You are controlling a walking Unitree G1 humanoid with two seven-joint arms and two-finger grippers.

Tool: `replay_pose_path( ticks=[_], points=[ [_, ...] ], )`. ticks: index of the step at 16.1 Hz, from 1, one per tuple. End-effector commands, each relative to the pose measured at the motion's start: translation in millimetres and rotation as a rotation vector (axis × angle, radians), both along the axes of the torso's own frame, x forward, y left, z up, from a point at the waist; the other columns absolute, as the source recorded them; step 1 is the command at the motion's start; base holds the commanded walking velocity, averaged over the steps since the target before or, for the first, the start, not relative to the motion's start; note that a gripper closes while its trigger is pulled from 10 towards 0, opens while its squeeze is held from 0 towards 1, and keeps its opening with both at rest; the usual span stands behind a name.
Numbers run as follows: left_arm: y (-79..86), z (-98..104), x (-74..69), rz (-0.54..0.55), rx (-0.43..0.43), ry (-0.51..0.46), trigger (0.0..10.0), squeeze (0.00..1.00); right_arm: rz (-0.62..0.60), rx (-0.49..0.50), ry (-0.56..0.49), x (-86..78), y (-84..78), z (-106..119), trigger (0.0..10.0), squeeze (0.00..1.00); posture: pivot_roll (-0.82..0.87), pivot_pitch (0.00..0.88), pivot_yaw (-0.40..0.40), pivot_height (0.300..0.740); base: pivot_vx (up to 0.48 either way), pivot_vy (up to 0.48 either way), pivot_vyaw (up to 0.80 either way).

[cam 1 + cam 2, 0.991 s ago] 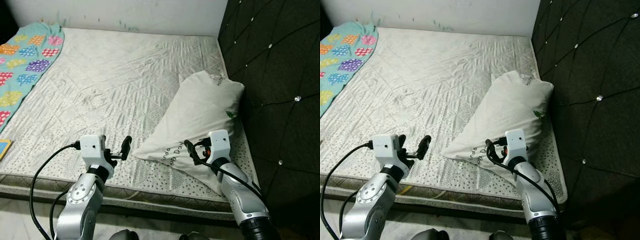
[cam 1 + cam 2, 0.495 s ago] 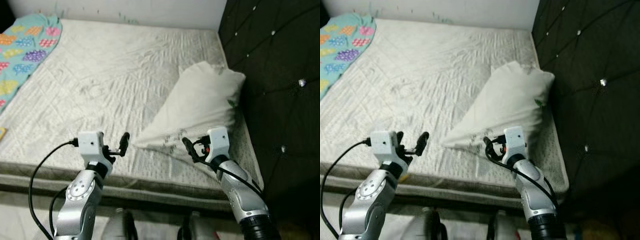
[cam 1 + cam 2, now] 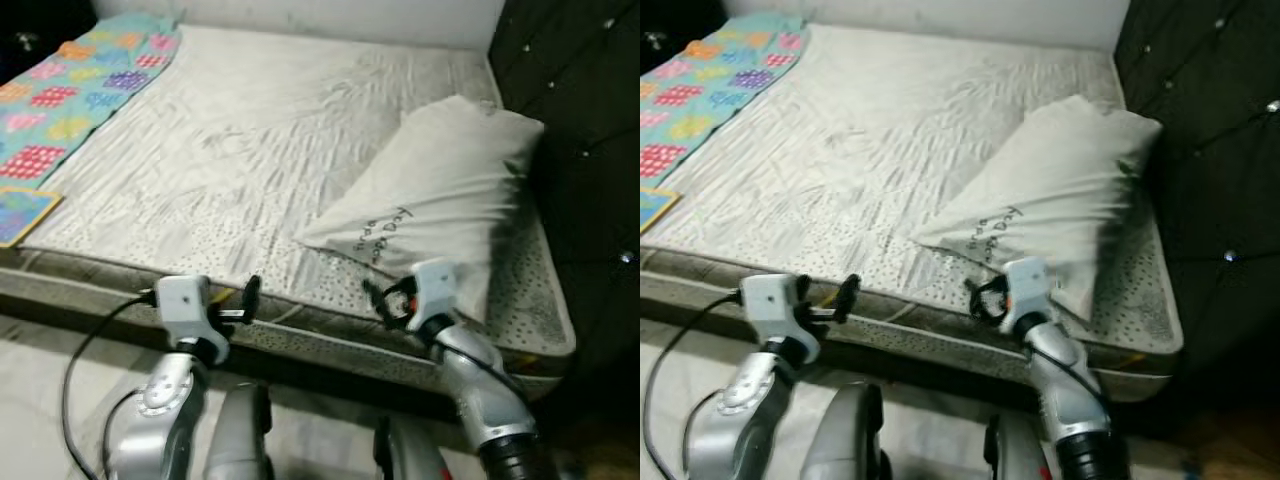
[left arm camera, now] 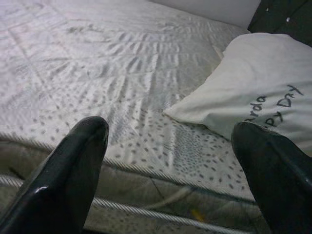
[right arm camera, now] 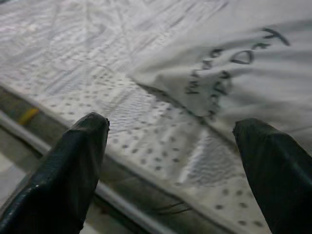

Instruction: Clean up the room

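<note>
The bed (image 3: 250,150), a bare quilted mattress with a dotted border, took up most of the room in view, with a dark tufted headboard (image 3: 580,110) on the robot's right and a pale wall beyond the far edge. A bright patterned blanket (image 3: 70,90) lay along the far left side, with a flat blue item (image 3: 20,213) at the near left edge that could not be identified. The pillow (image 3: 445,215), white with dark lettering, lay askew at the headboard end, one corner pointing toward the middle of the mattress. The left gripper (image 3: 245,300) and the right gripper (image 3: 378,300) hung at the near bed edge, both with jaws spread wide and holding nothing. Risk, as judged: a grasp on the pillow's loose corner could catch only the slack cover and slip; a low reach could strike the mattress edge.
</note>
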State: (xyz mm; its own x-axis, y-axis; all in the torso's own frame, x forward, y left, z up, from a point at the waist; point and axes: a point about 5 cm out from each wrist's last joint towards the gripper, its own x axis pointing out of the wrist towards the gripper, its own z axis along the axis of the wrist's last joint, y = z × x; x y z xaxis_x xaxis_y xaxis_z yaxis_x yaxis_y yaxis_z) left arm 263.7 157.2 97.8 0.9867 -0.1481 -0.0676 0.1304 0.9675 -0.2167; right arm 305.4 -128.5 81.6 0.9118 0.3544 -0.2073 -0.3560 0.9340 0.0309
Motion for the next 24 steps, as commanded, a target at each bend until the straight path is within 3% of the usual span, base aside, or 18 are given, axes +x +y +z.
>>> replay_pose_path(
  ticks=[1,11,24],
  points=[
    [-4.8,8.3,3.4,-0.015,-0.008,-0.033,10.0,0.00,-0.017,-0.011,-0.025,2.7,-7.9,5.6,10.0,0.00,-0.04,0.118,-0.005,0.608,0.000,0.000,0.00],
    [-8.2,8.3,-1.1,-0.035,-0.043,-0.047,10.0,0.00,-0.010,0.010,-0.039,1.8,-7.0,8.3,10.0,0.00,-0.04,0.127,-0.019,0.588,0.000,0.000,0.00],
    [-6.4,10.1,-1.0,-0.047,-0.042,-0.047,10.0,0.00,-0.036,0.017,-0.040,2.2,-7.9,8.2,10.0,0.00,-0.04,0.161,-0.011,0.588,0.411,0.000,0.00]
  ],
)
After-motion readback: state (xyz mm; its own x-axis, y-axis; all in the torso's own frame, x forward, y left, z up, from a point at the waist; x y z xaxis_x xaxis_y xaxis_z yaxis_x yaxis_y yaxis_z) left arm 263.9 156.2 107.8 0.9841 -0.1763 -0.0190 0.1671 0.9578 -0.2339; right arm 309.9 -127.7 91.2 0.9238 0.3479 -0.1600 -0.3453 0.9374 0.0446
